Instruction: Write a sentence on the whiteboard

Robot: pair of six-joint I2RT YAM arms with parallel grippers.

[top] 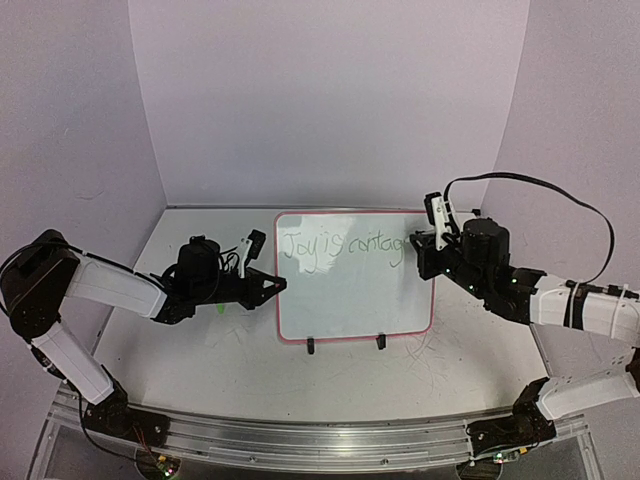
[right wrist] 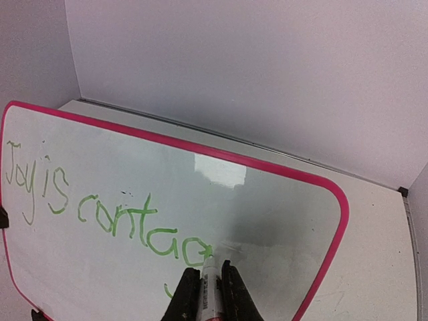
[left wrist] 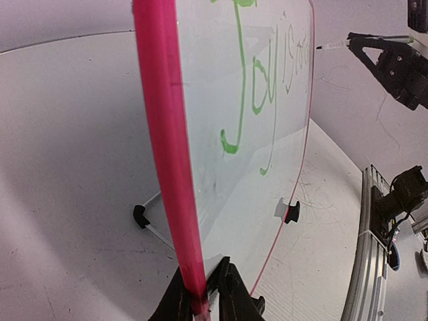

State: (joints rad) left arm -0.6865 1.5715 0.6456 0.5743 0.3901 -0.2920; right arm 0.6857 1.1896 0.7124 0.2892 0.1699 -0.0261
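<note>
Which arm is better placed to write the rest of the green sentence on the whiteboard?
Right. The right hand grips the marker, its tip at the last green letter of the sentence. The left hand clamps the rim of the whiteboard, likely steadying it.

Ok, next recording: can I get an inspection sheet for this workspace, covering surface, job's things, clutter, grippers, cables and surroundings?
Surface: white table, faint grey scuffs towards the front right.
Job's things: whiteboard upright on its black stand feet; green sentence unfinished, reads "Joy is contag"; marker with its tip at the last letter.
Clutter: one small green object on the table under the left arm; too small to identify.
Grippers: left gripper shut on the whiteboard's left rim; right gripper shut on the marker.
Cables: black cable looping above the right wrist, clear of the board.
Surroundings: plain pale walls on three sides; metal rail along the near edge.
</note>
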